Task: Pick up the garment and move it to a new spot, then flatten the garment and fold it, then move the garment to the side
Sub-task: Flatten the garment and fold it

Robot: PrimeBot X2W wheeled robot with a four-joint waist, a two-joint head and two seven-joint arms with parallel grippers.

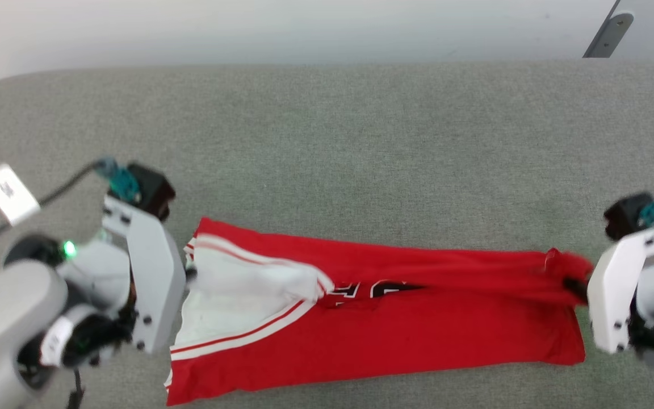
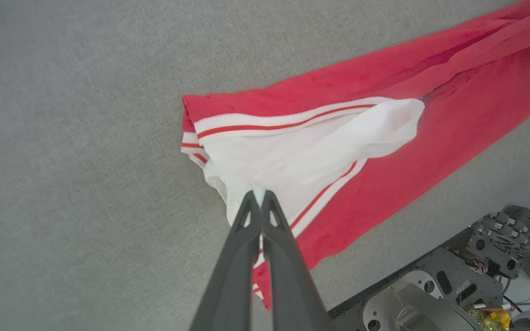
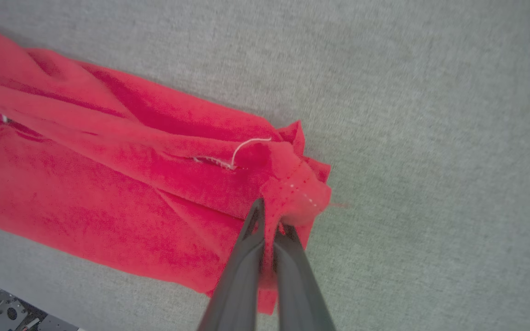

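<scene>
The garment [image 1: 418, 329] is a red T-shirt with white, stripe-trimmed sleeves, folded into a long band across the grey surface, black-and-white lettering partly showing at its middle. My left gripper [image 2: 259, 198] is shut on the white sleeve fabric [image 2: 302, 156] at the band's left end. At the other end, my right gripper [image 3: 269, 219] is shut on a bunched red corner [image 3: 292, 184], which is lifted slightly off the surface. In the head view the left gripper [image 1: 189, 274] meets the sleeve and the right gripper [image 1: 574, 287] meets the red corner.
A grey fabric surface [image 1: 361, 147] spreads wide behind and around the garment. A white tag on a dark cable [image 1: 8, 193] lies at the far left. The robot's metal base [image 2: 453, 285] shows at the lower right of the left wrist view.
</scene>
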